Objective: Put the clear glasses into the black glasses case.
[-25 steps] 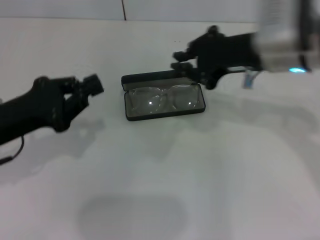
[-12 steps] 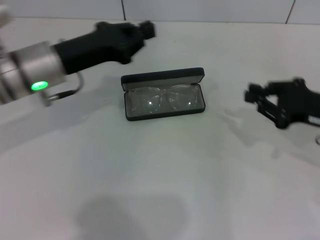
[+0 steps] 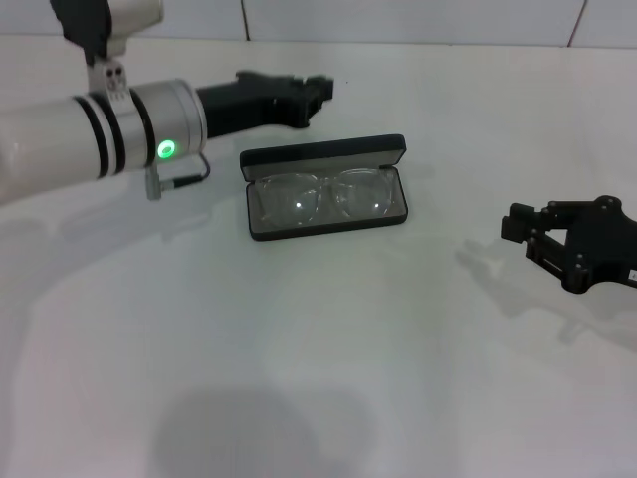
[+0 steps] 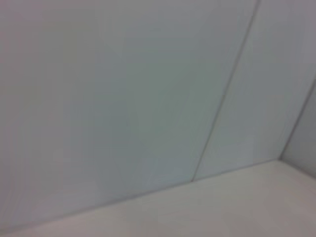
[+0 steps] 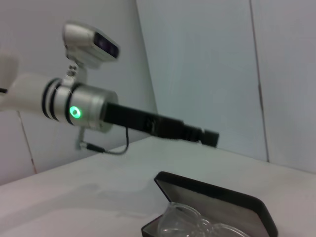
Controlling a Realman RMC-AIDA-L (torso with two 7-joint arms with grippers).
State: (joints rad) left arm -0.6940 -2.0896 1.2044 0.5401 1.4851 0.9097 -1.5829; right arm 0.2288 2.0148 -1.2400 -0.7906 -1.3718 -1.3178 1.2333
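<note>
Left gripper [image 3: 317,90] reaches beyond open black glasses case [image 3: 325,187], fingers seemingly closed.

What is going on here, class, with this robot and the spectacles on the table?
The clear glasses lie inside the open black glasses case, whose lid stands up at the back. Neither hand touches them. The left hand reaches out above the table behind the case. The right hand is off to the right of the case, fingers nearly closed and empty. The glasses are in; the lid is not yet shut.
</note>
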